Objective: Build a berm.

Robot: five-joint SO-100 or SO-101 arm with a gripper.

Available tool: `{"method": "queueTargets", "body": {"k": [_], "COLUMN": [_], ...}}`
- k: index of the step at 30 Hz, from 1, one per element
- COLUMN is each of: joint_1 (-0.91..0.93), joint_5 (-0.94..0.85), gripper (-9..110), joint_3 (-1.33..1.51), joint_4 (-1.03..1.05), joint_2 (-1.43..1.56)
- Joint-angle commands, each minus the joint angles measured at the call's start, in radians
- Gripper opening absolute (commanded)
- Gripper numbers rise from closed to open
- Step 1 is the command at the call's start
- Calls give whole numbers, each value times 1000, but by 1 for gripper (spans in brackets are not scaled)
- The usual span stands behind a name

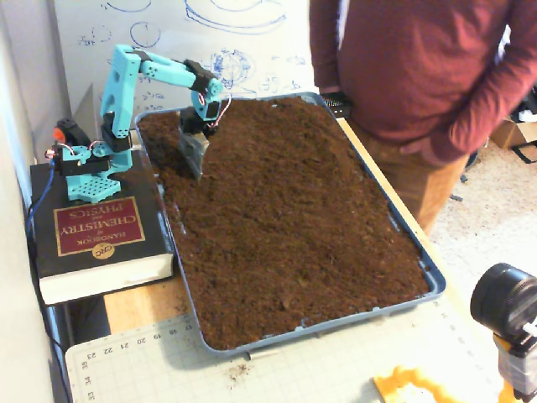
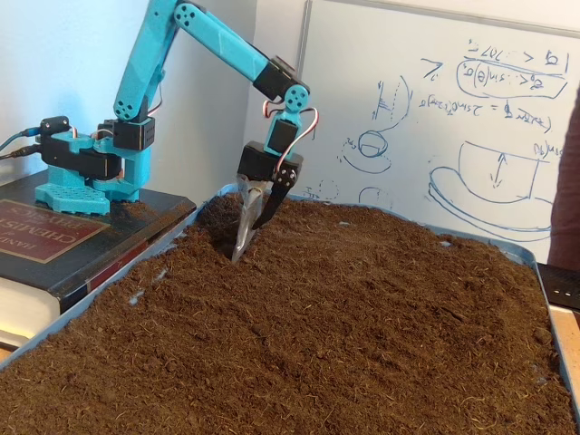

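Note:
A blue tray [image 1: 436, 281] [image 2: 489, 243] is filled with dark-brown crumbly soil [image 1: 294, 210] [image 2: 344, 335]. The surface is mostly level, and no berm shows in either fixed view. My gripper [image 1: 198, 168] [image 2: 246, 240] carries a flat metal blade. It points down near the tray's far left corner, with the blade's tip dug into the soil. The black finger lies close against the blade, shut with nothing between. A small dark hollow sits in the soil just beside the blade.
The teal arm's base [image 1: 84, 164] stands on a thick black book [image 1: 96, 227] left of the tray. A person in a maroon sweater [image 1: 419, 75] stands at the tray's far right side. A cutting mat [image 1: 294, 369] and a camera lens [image 1: 503, 302] lie in front.

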Motion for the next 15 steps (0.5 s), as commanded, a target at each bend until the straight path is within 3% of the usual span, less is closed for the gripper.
{"method": "queueTargets", "body": {"k": [1, 15], "joint_1": [3, 3], "joint_5": [6, 6], "gripper": [1, 1], "joint_3": [-118, -730], "joint_4": [2, 3], "joint_2": [-77, -298]}}
